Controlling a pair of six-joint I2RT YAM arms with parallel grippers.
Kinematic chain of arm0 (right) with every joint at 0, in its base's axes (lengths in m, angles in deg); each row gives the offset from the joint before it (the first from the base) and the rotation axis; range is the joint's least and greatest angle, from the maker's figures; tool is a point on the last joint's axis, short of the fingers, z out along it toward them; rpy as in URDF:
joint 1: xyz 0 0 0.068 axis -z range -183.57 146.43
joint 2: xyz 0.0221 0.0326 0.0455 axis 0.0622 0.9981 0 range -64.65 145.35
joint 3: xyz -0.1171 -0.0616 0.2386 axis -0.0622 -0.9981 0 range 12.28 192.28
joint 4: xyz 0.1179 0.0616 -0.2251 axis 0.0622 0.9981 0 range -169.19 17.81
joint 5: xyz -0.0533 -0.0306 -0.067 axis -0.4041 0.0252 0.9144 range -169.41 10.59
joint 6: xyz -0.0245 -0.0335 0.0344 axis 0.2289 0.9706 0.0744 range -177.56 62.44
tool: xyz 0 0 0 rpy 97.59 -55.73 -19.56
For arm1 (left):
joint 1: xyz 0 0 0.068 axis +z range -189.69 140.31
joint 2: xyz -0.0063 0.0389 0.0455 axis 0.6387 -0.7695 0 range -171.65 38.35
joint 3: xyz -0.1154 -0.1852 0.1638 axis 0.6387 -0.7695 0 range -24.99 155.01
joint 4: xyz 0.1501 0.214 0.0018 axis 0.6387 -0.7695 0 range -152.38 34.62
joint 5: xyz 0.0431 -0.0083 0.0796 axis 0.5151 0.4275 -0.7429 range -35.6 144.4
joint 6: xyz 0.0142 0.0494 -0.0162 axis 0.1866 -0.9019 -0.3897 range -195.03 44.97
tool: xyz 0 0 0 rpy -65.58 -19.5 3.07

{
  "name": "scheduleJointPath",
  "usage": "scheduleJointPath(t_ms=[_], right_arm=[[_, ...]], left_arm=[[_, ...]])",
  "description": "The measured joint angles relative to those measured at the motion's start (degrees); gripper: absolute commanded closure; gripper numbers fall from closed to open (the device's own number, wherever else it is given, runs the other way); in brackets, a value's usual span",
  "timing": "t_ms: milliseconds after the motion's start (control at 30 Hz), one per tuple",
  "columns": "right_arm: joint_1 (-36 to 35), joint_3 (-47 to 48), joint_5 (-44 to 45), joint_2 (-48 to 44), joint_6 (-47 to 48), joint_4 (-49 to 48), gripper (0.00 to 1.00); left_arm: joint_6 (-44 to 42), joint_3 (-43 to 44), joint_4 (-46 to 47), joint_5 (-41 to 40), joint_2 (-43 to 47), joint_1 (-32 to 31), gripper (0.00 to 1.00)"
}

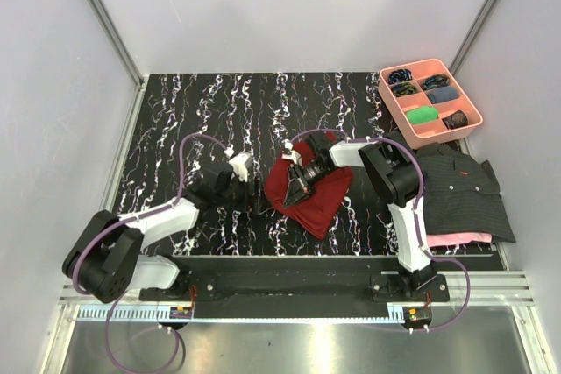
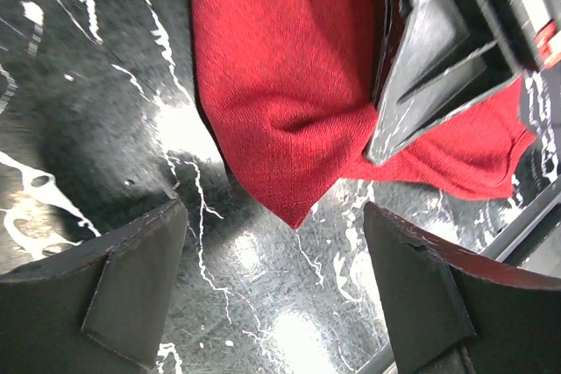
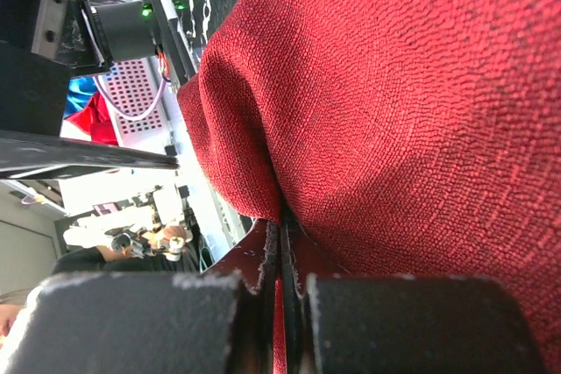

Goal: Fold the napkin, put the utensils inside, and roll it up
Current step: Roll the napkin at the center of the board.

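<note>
From above: the napkin (image 1: pixel 326 199) lies bunched mid-surface (image 1: pixel 175 111), right fingers (image 1: pixel 296 188) on it, left fingers (image 1: pixel 252 188) just beside. Left wrist: fingers spread wide, the napkin's corner pointing between them. Right wrist: fingers pressed together, clamping a napkin fold.

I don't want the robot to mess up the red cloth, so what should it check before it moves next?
1. Right end effector gripping the dark red soft cloth napkin: ok, shut on a fold.
2. Left end effector ready to grab: ok, open and empty, by the napkin's pointed corner.
3. Napkin lying flat: not ok, it is bunched up.
4. Metal fork and spoon within reach: cannot tell, neither shows in any view.
5. Dark striped shirt out of the way: ok, it lies apart from the napkin.
</note>
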Motion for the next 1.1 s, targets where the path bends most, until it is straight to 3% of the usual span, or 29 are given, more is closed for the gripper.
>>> scheduleJointPath(t_ms=[167, 567, 733, 867, 1100], right_arm=[[0.3, 0.0, -0.5, 0.2, 0.0, 0.0, 1.0], [0.5, 0.0, -0.5, 0.3, 0.0, 0.0, 1.0], [0.5, 0.0, -0.5, 0.3, 0.0, 0.0, 1.0], [0.5, 0.0, -0.5, 0.3, 0.0, 0.0, 1.0], [0.8, -0.1, -0.4, 0.3, 0.0, 0.0, 1.0]], left_arm=[[-0.6, 0.2, -0.1, 0.3, -2.2, -0.8, 0.23], [0.0, 1.7, 1.5, 1.1, -6.2, -0.9, 0.59], [2.0, 2.2, 3.4, 0.5, -7.0, -0.9, 0.67], [3.7, 3.3, 5.2, 0.7, -8.7, -0.9, 0.88], [5.4, 4.5, 6.4, 0.9, -10.6, -0.9, 0.97]])
